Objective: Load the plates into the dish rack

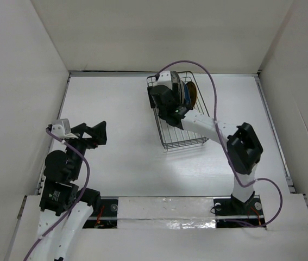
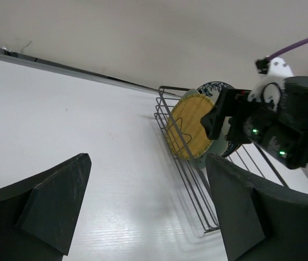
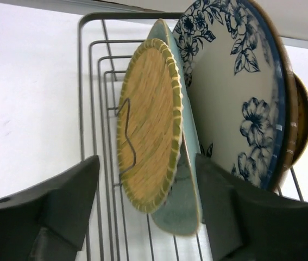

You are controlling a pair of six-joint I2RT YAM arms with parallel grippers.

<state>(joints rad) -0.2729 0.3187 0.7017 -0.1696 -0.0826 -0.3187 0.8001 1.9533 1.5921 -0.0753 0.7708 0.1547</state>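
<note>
The grey wire dish rack [image 1: 183, 142] stands at the back right of the table. Plates stand on edge in its far end: a yellow-gold plate [image 3: 148, 125], the mint-green plate [image 3: 185, 187], the blue-and-white floral plate [image 3: 235, 92] and another yellow-gold plate [image 3: 303, 117] behind it. My right gripper [image 3: 148, 209] is open above the rack [image 3: 80, 81]; its jaws straddle the front yellow plate and the mint-green plate without gripping them. My left gripper [image 1: 91, 133] is open and empty over the left of the table. I see no dark grey plate.
White walls enclose the table on three sides. The left wrist view shows the rack [image 2: 196, 191], the yellow plate [image 2: 189, 125] and the right gripper [image 2: 224, 117] ahead across bare white table [image 2: 88, 136]. A purple cable [image 1: 208, 76] loops over the rack.
</note>
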